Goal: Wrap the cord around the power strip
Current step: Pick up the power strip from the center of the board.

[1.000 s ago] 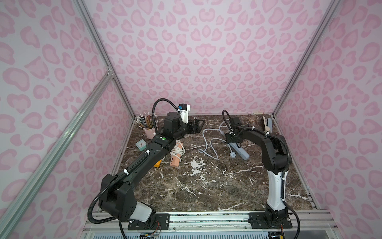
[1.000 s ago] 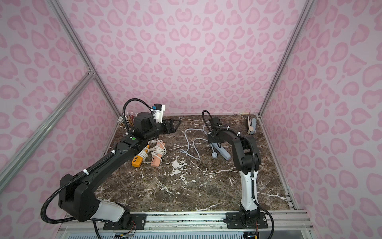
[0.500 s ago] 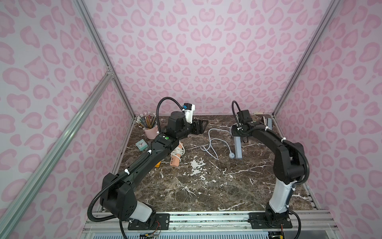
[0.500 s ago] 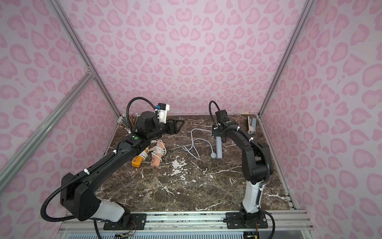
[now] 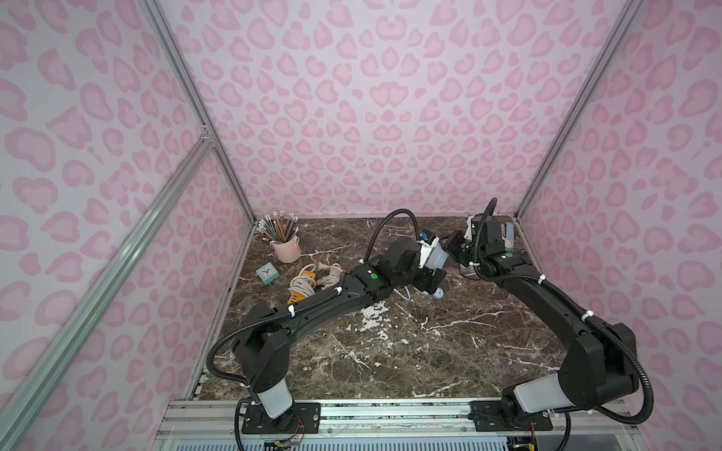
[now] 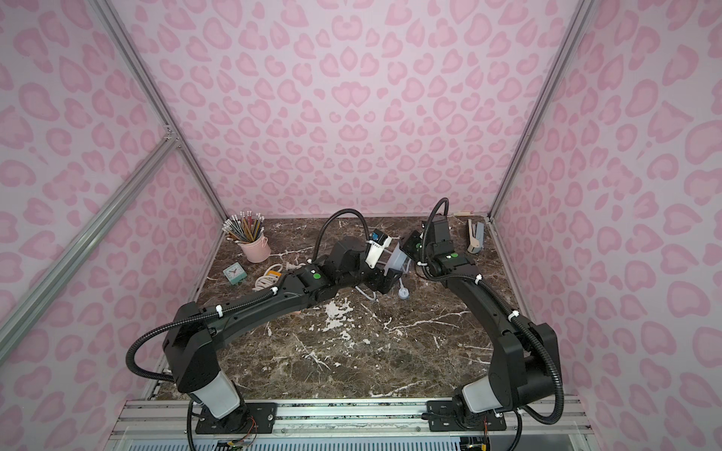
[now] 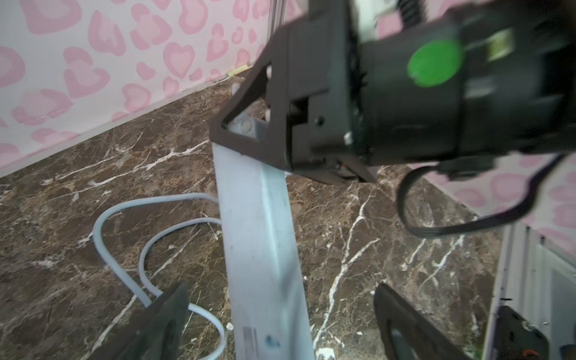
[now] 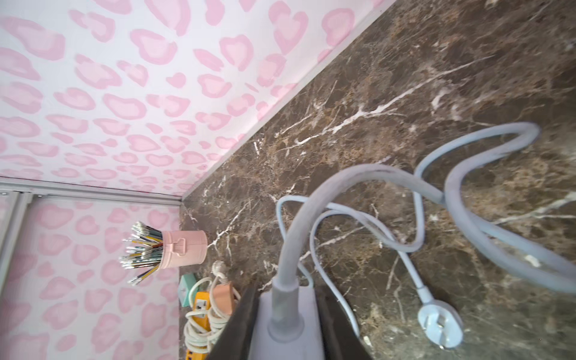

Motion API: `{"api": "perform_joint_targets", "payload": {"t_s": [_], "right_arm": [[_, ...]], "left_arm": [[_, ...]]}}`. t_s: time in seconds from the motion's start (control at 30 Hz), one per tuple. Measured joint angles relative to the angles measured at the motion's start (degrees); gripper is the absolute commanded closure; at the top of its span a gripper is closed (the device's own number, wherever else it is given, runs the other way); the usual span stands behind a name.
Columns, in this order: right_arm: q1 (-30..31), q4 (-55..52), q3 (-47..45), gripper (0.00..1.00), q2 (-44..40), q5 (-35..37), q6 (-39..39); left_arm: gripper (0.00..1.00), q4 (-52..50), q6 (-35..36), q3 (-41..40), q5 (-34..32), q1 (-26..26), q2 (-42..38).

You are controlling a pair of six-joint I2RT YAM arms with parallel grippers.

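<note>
Near back of bench: right tool clamps power strip where the cord exits; left tool gapes astride the strip. Best: close left squarely, then wind the slack.

Top views look down from the front onto the table; wrist cameras sit close

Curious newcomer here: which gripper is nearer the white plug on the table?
Left. The left gripper is in the air above the table; the right gripper holds the power strip farther back.
</note>
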Motion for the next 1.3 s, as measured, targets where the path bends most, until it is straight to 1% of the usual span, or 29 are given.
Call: {"api": "perform_joint_targets", "payload": {"t_s": [0.17, 0.33, 0.4, 0.47, 0.6, 0.73, 0.8, 0.87, 0.93, 1.03, 1.1, 1.2, 1.3], "right_arm": [[0.15, 0.42, -1.16, 0.76, -1.90, 2.21, 4.15], [0.81, 0.70, -1.46, 0.74, -2.12, 3.10, 5.92], [1.55, 0.76, -1.49, 0.73, -2.03, 3.26, 6.60], [2.38, 0.79, -1.49, 0.73, -1.90, 3.19, 7.54], [2.93, 0.83, -1.44, 0.72, -1.90, 3.41, 8.15], [3.17, 1.25, -1.36, 0.71, -2.05, 3.58, 8.94], [3.19, 1.33, -1.03, 0.65, -2.16, 3.65, 9.35], [3.19, 1.05, -0.57, 0.55, -2.16, 3.82, 9.73], [3.17, 0.04, 0.09, 0.45, -2.16, 3.96, 9.64], [3.21, -0.04, 1.68, 0.36, -2.12, 2.29, 8.66], [3.21, 0.15, 2.80, 0.31, -2.10, 1.31, 7.63], [2.45, 0.79, 3.54, 0.23, -2.19, -0.66, 5.92], [0.35, -0.70, 3.93, 0.20, -2.93, -2.45, 2.95]], "left_arm": [[0.08, -3.72, 3.58, -0.33, -7.10, -2.16, 1.18], [0.14, -6.10, 6.88, -0.59, -15.08, -3.80, 2.49], [0.20, -6.54, 7.56, -0.79, -17.33, -3.91, 2.56], [0.28, -6.51, 8.79, -0.79, -19.19, -3.98, 2.58], [0.37, -6.49, 10.43, -0.74, -21.05, -4.39, 3.69], [0.53, -6.88, 11.78, -0.55, -21.79, -4.35, 4.48], [0.61, -6.86, 11.98, -0.44, -23.21, -4.37, 4.59], [0.76, -6.69, 13.88, -0.44, -24.59, -4.35, 4.59], [0.86, -6.51, 14.34, -0.39, -26.27, -4.42, 4.59], [0.97, -6.38, 13.86, 0.00, -26.16, -4.02, 4.57], [0.97, -6.43, 13.81, 0.90, -26.01, -3.48, 4.59], [0.97, -6.71, 12.98, 2.75, -23.96, -1.81, 4.72], [0.97, -7.41, 11.63, 3.87, -20.74, 0.96, 4.85]]}}
